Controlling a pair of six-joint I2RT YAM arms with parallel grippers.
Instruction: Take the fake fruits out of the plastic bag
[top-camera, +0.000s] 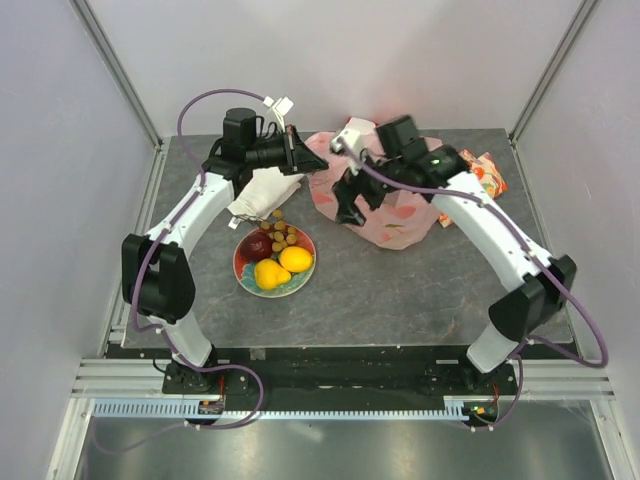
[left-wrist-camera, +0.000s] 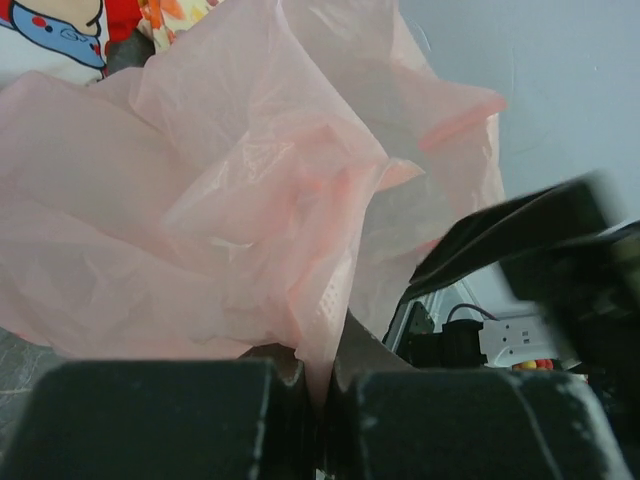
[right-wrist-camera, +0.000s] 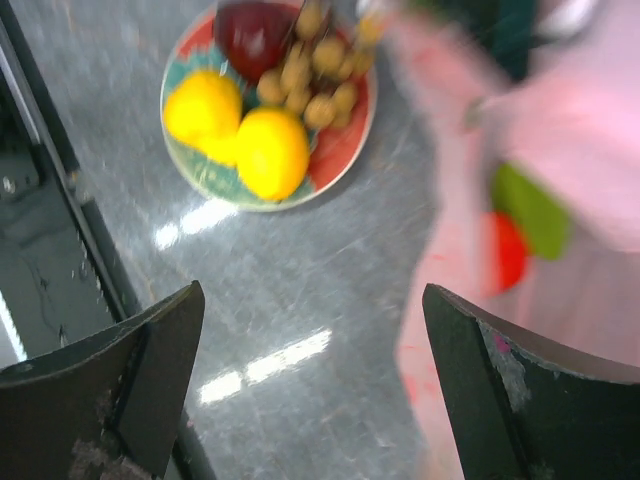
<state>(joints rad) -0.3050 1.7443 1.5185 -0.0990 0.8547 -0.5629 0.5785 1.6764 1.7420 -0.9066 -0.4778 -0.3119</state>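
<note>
The pale pink plastic bag (top-camera: 392, 218) lies at the table's back middle. My left gripper (top-camera: 305, 158) is shut on the bag's left edge and holds it up; in the left wrist view the film (left-wrist-camera: 250, 200) runs down between the closed jaws (left-wrist-camera: 322, 372). My right gripper (top-camera: 352, 210) is open and empty in front of the bag's left part, above the table (right-wrist-camera: 312, 292). Through the bag (right-wrist-camera: 585, 120) a green piece (right-wrist-camera: 530, 210) and a red piece (right-wrist-camera: 507, 250) show. A dark red plum (top-camera: 260, 245), grape bunch (top-camera: 283, 235), yellow pear (top-camera: 268, 274) and lemon (top-camera: 296, 259) lie on the plate.
The red plate with teal pattern (top-camera: 243, 280) sits front left of the bag and shows in the right wrist view (right-wrist-camera: 352, 150). A white cloth (top-camera: 262, 192) lies behind the plate. An orange-patterned cloth (top-camera: 487, 172) lies at the back right.
</note>
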